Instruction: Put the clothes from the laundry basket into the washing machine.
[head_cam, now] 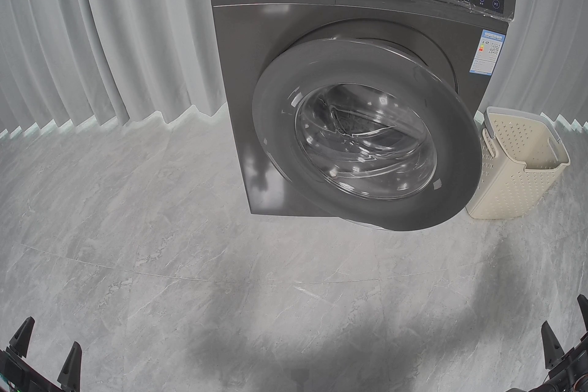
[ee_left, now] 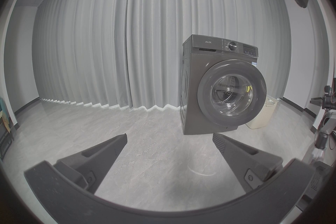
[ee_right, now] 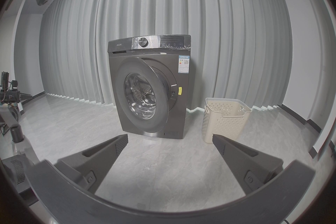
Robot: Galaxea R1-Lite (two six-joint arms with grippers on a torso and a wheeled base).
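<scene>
A grey front-loading washing machine (head_cam: 361, 68) stands against the curtain, its round glass door (head_cam: 367, 136) swung partly outward. To its right sits a cream perforated laundry basket (head_cam: 520, 163); no clothes show above its rim. The washing machine (ee_left: 220, 84) and the laundry basket (ee_left: 262, 117) appear far off in the left wrist view, as do the machine (ee_right: 150, 86) and basket (ee_right: 225, 118) in the right wrist view. My left gripper (head_cam: 46, 350) is low at the near left, open and holding nothing. My right gripper (head_cam: 566, 326) is low at the near right, open and holding nothing. Both are well short of the machine.
Pale marble-pattern floor (head_cam: 153, 215) stretches wide between me and the machine. Grey pleated curtains (head_cam: 92, 13) cover the back wall. Camera gear on a stand (ee_right: 10, 102) is off to one side of the room.
</scene>
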